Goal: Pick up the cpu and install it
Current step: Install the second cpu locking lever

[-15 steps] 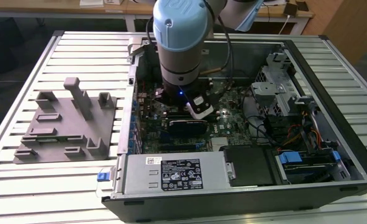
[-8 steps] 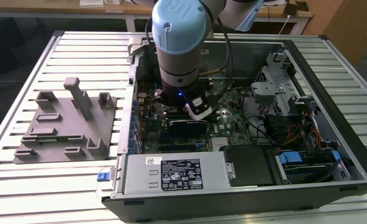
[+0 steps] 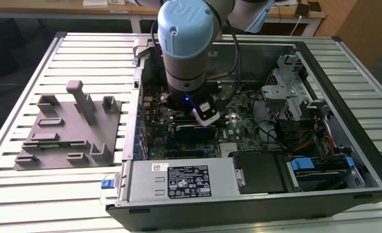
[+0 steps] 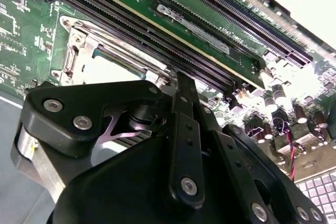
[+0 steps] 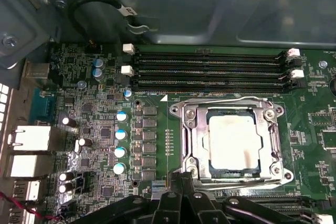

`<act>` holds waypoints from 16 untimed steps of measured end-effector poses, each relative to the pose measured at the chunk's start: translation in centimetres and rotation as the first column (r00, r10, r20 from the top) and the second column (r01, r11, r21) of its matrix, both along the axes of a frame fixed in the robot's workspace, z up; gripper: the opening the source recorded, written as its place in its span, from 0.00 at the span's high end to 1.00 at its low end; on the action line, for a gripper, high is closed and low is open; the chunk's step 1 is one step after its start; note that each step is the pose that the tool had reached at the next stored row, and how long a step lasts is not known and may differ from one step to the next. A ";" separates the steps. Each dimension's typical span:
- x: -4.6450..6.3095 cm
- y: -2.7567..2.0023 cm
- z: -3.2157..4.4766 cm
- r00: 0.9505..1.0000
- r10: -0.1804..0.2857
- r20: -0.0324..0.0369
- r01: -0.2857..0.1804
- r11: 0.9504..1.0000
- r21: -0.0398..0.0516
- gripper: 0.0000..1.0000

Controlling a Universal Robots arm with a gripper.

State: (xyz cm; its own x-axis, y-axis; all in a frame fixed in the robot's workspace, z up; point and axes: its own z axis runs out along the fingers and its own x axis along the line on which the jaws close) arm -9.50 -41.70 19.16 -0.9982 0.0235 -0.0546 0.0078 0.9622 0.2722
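Exterior view, left to right: grey moulded tray (image 3: 71,128) on the slatted table (image 3: 22,189), well apart from the work; then the open PC case (image 3: 256,194); arm reaches down into it over the motherboard (image 3: 239,128), gripper (image 3: 200,116) low above the board near the case's middle.

cpu (image 5: 233,142) lies flat in the socket frame (image 5: 184,145) in the first wrist view, silvery top up, square to the frame, just beside the RAM slots (image 5: 210,69) and parallel to them; capacitor row (image 5: 121,142) sits close by to the left of it.

Key relation: cpu is just ahead of the gripper linkage (image 5: 181,205), close, not under it; in the second wrist view same story, cpu (image 4: 100,69) partly hidden behind the gripper body (image 4: 157,171).

Gripper open or closed: closed; nothing visibly held.
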 end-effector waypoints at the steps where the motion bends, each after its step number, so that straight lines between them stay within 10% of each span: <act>1: 0.0 0.00 -0.04 1.000 0.000 0.000 0.000 1.000 0.000 0.89; 16: -0.1 0.03 -0.07 1.000 0.000 0.000 0.000 1.000 0.001 0.89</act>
State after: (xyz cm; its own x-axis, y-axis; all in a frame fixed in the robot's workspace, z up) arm -9.56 -41.67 19.09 -0.9982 0.0235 -0.0548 0.0076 0.9619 0.2734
